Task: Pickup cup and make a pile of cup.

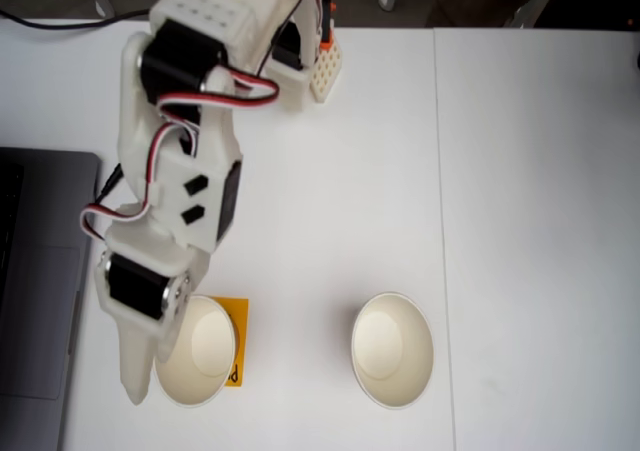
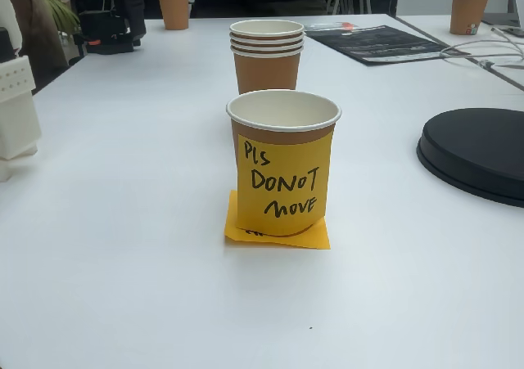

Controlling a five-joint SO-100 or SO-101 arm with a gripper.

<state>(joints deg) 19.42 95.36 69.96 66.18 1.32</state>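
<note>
From above, the white arm (image 1: 175, 171) reaches down the table (image 1: 330, 191), its gripper (image 1: 150, 366) at the left rim of the left cup (image 1: 200, 356); one finger lies outside the wall, but how the jaws stand I cannot tell. That cup sits on an orange note (image 1: 237, 343). The second cup (image 1: 392, 349) stands apart to its right, upright. A laptop (image 1: 35, 291) lies at the left edge.

In the low view, a cup (image 2: 282, 140) bearing a handwritten yellow note (image 2: 282, 185) stands before a stack (image 2: 266, 54) of cups.

in a fixed view the arm covers the near-side rim of the cup (image 1: 200, 356) under the gripper (image 1: 150, 371), so jaw spread and contact cannot be told. the sticky note (image 1: 236, 341) beside it is mostly hidden, its writing unreadable.
</note>
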